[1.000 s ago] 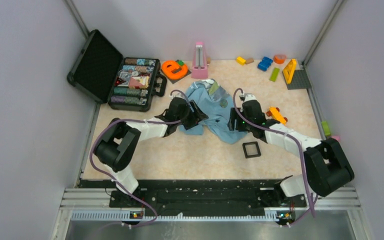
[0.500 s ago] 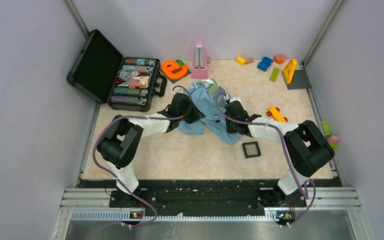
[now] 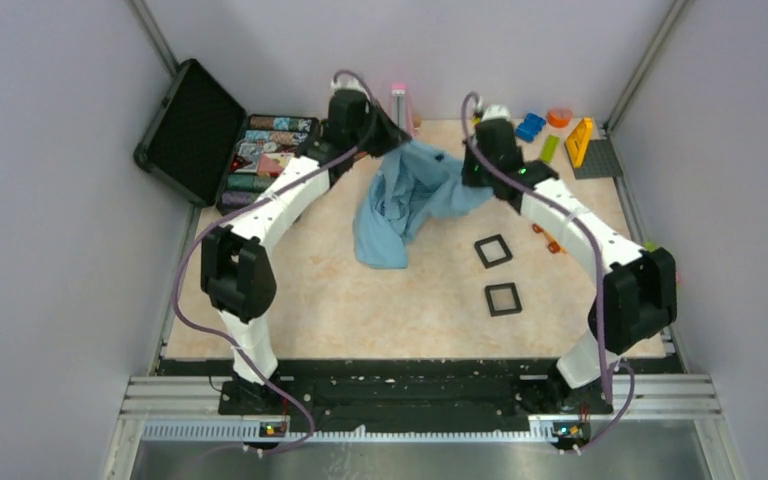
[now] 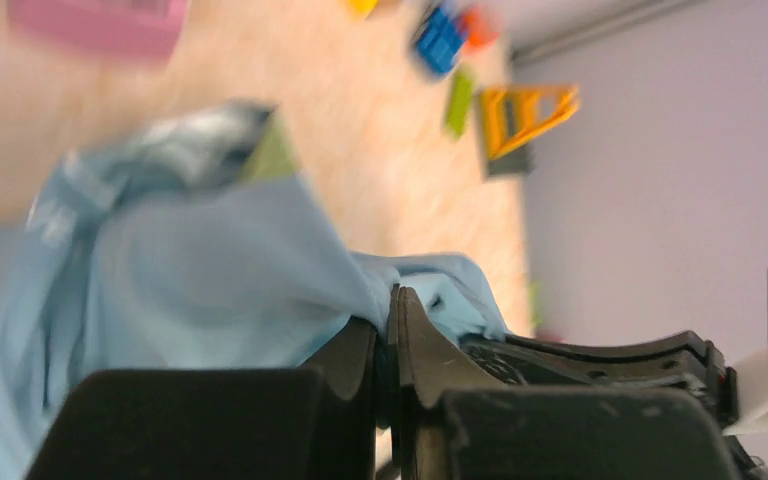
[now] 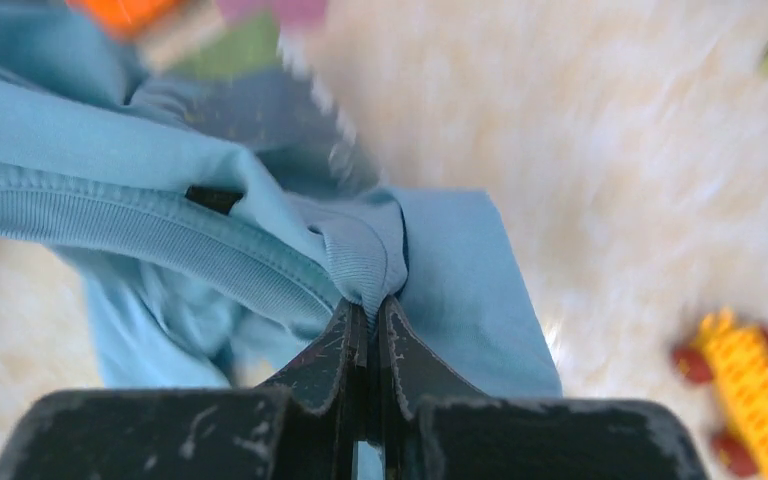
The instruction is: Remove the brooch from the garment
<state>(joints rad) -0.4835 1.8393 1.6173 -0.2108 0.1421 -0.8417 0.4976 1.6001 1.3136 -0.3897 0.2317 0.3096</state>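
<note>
T-shirt (image 3: 400, 200) strung up near the far edge of the tabletop (image 3: 360, 320), brooch unseen

The left hand (image 4: 392, 300) and right hand (image 5: 368, 305) are each pinched tight on a fold of the blue cloth, whose lower end appears to reach the tabletop. Risk: either thin pinch could slip under the hanging weight, dropping the shirt and burying the brooch in folds

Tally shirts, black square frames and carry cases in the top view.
light blue T-shirt: 1
black square frames: 2
open black case: 1
Total: 4
</note>
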